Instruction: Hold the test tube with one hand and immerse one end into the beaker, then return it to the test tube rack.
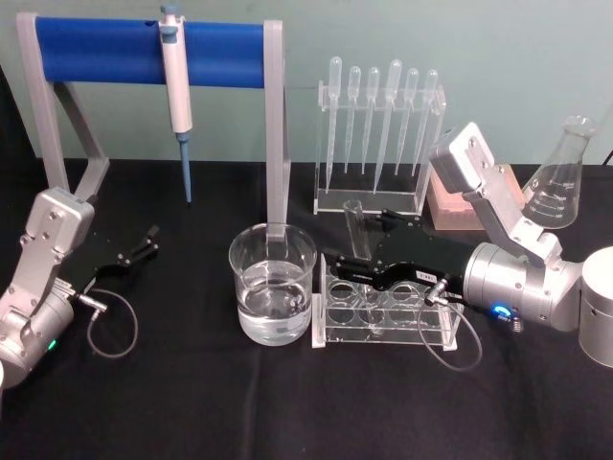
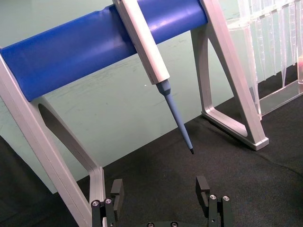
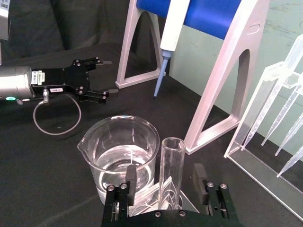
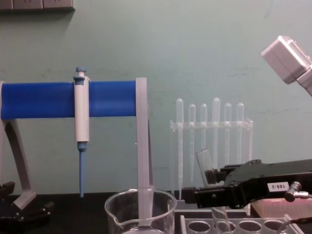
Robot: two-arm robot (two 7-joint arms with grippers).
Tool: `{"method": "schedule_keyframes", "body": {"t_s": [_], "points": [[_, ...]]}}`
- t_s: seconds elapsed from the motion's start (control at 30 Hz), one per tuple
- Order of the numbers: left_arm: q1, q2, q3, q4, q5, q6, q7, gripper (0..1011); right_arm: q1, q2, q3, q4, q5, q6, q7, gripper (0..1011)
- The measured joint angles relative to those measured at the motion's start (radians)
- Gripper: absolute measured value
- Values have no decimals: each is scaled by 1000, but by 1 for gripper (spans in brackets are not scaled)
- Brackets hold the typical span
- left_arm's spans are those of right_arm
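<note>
Bracketing the test tube (image 1: pixel 355 228), the right end effector (image 3: pixel 164 176) reached in low over the test tube rack (image 1: pixel 402 331). Its fingers (image 3: pixel 129 182) stood apart on either side of the glass, with a gap visible on each side in the right wrist view, so nothing was gripped. The tube leaned in a rear well, second from the left, open rim uppermost. The beaker (image 1: pixel 238 283), part-filled with clear liquid, stood just beside the rack on its left. The left end effector (image 1: pixel 150 241) lay parked on the desk (image 1: pixel 192 402) well to the left, fingers spread and empty. The step in hand was judged to be the pick-up from the rack, though a release after dipping would look the same. On that reading the next move called for closing on the upper tube. A clean lift out of the well would follow, then a short carry left and a descent of the rounded end into the liquid.
</note>
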Motion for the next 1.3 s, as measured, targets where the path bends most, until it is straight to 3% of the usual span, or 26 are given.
{"method": "schedule_keyframes", "body": {"t_s": [0.57,1.07,1.3], "points": [[0,0,0,0,0,0,0,1000,-40,-9,32,-23,20,-1,-23,239],[0,0,0,0,0,0,0,1000,-157,5,146,-187,118,-97,-79,224],[0,0,0,0,0,0,0,1000,-171,10,171,-220,131,-120,-101,224]]}}
